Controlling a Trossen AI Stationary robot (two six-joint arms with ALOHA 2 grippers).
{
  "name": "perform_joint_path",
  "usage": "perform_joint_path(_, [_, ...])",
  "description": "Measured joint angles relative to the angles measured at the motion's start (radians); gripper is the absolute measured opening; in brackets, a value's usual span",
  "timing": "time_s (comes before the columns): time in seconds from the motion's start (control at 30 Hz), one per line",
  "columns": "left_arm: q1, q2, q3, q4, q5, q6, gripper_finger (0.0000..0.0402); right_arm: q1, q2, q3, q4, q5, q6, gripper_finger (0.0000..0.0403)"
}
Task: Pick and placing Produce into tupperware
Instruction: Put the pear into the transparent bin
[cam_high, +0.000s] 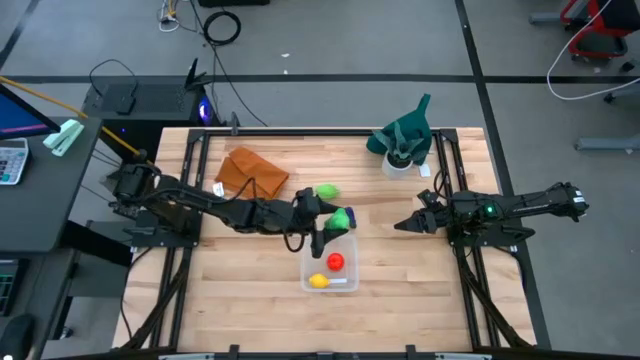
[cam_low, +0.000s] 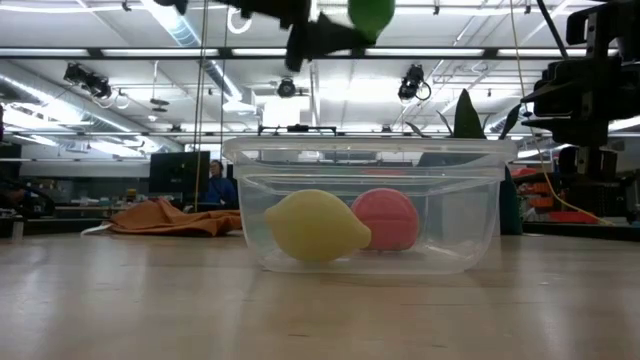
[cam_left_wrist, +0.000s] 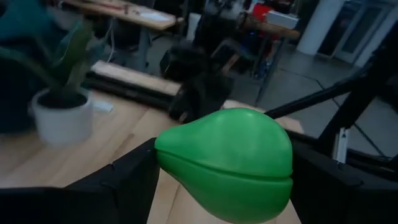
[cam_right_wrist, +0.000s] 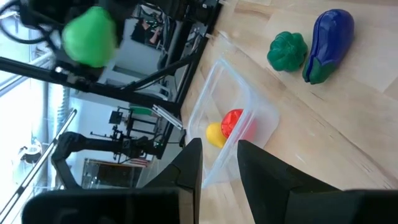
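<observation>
My left gripper (cam_high: 338, 222) hangs in the air just beyond the far rim of the clear tub (cam_high: 330, 266), shut on a light green pear-shaped toy (cam_left_wrist: 229, 163), which also shows at the top of the low view (cam_low: 371, 12). In the tub lie a yellow lemon (cam_low: 315, 227) and a red fruit (cam_low: 388, 220). A second light green piece (cam_high: 327, 191) sits on the table farther back. A dark green vegetable (cam_right_wrist: 287, 51) and a purple eggplant (cam_right_wrist: 329, 40) lie on the wood beside the tub. My right gripper (cam_right_wrist: 220, 168) waits nearly closed to the tub's right (cam_high: 405, 225). My left gripper pinches the light green toy between its two fingers, one finger (cam_left_wrist: 127, 183) at its narrow end and the other at its broad end. The fingers reach in about level from the table's left. The toy is lifted clear, higher than the tub's rim.
An orange-brown cloth (cam_high: 250, 172) lies at the far left of the table. A dark green plant in a white pot (cam_high: 403, 148) stands at the far right. Bare wood stretches along the near side of the tub and left of it.
</observation>
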Motion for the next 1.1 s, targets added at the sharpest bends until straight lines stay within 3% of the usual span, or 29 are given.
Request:
perform_joint_path(0.33, [-0.08,0.002,-0.121,0.055,-0.092,-0.082,0.0302,0.0,0.005,0.0,0.002,-0.015,0.019,0.0068])
perform_joint_path(0.5, [-0.112,0.003,-0.169,0.063,-0.203,-0.095,0.0303,0.0,0.005,0.0,0.002,-0.015,0.022,0.0068])
perform_joint_path(1.1, [-0.17,0.174,-0.184,0.086,-0.21,-0.217,0.0304,0.0,0.005,0.0,0.01,-0.014,0.061,0.0068])
